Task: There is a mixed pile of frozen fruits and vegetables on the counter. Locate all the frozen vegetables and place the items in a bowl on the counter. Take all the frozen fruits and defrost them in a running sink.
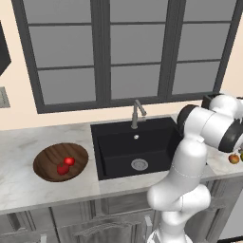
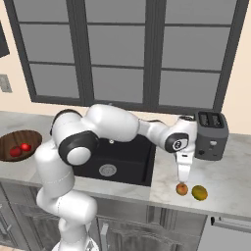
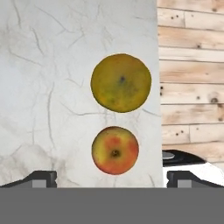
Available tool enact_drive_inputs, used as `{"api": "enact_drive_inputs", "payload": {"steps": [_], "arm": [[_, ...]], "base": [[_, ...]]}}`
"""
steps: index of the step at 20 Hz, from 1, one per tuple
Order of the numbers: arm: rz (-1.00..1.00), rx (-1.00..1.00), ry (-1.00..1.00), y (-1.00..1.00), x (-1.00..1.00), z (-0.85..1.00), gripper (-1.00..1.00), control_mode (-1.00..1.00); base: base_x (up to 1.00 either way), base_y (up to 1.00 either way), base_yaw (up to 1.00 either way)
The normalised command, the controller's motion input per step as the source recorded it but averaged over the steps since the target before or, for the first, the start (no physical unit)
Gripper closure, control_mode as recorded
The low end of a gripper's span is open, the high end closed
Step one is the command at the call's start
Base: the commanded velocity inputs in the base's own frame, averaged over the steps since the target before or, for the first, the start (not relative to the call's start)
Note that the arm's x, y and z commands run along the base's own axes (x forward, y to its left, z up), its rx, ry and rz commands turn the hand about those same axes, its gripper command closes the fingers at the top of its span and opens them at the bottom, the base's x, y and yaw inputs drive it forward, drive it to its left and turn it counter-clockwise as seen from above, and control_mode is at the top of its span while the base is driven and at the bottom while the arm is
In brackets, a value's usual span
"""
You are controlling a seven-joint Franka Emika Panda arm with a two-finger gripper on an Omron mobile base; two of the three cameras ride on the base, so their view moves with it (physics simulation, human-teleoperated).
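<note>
Your gripper (image 2: 184, 180) hangs pointing straight down over the right stretch of counter (image 2: 225, 171), jaws spread wide and holding nothing. In the hand view the two finger tips (image 3: 41, 178) sit far apart at the bottom, with the orange ball (image 3: 115, 150) between them and a bit ahead. From the right base view the gripper is right above that ball (image 2: 182, 188), very close, but you can't tell whether it's touching.

Just beside the orange one is the yellow-green ball (image 3: 121, 82), and both fruits rest on the marble near the counter's front edge. They're close together but not touching. In the right base view the yellow-green one (image 2: 199, 192) lies to the right of the orange one. You can also catch the orange one (image 1: 233, 158) past the arm in the left base view.

Behind the fruits, a dark toaster (image 2: 211, 133) stands against the wall.

Left of the arm is the black sink (image 1: 135, 147), with its metal drain in the bottom and the faucet (image 1: 137, 113) behind it.

Further left, well apart from the fruits, the wooden bowl (image 1: 47, 161) sits on the counter with both red pieces (image 1: 66, 165) inside it, touching each other.
</note>
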Motion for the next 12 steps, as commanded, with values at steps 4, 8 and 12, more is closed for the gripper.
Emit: {"api": "enact_drive_inputs", "payload": {"steps": [4, 8, 12], "arm": [[-0.06, 0.00, 0.00, -0.01, -0.01, -0.13, -1.00, -1.00], [-0.06, 0.00, 0.00, -0.02, -0.02, -0.09, -1.00, -1.00], [-0.06, 0.00, 0.00, -0.05, -0.03, -0.07, -1.00, -1.00]], "base": [[0.00, 0.00, 0.00], [0.00, 0.00, 0.00], [0.00, 0.00, 0.00]]}}
